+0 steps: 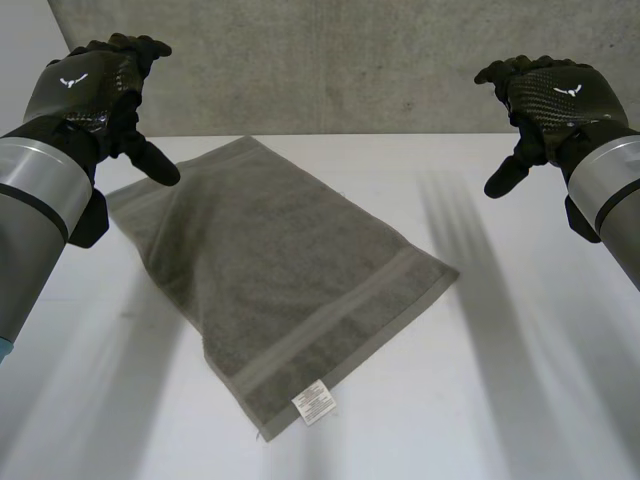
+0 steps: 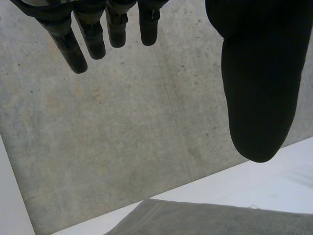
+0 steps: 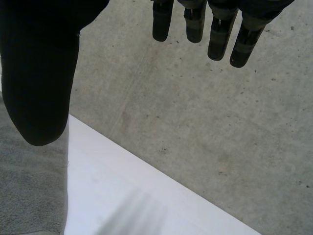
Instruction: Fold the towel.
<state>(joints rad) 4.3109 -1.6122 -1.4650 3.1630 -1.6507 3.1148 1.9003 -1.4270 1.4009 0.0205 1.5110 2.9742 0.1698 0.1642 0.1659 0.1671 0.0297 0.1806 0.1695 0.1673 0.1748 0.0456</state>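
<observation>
Two hands hover above the table [image 1: 520, 400], touching nothing; the left hand [image 1: 95, 90] has its fingers relaxed and empty, and so does the right hand [image 1: 545, 100]; the towel [image 1: 270, 270] lies spread flat and slantwise between them, label [image 1: 314, 401] at its near corner; folding seems not yet begun, every fold left.

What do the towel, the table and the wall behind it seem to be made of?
The towel looks like grey terry cloth, perhaps cotton: fuzzy pile, a flat woven band, a sewn white label. The table seems smooth matt white laminate or painted board. The wall looks like bare concrete: grey, mottled and pitted.
</observation>
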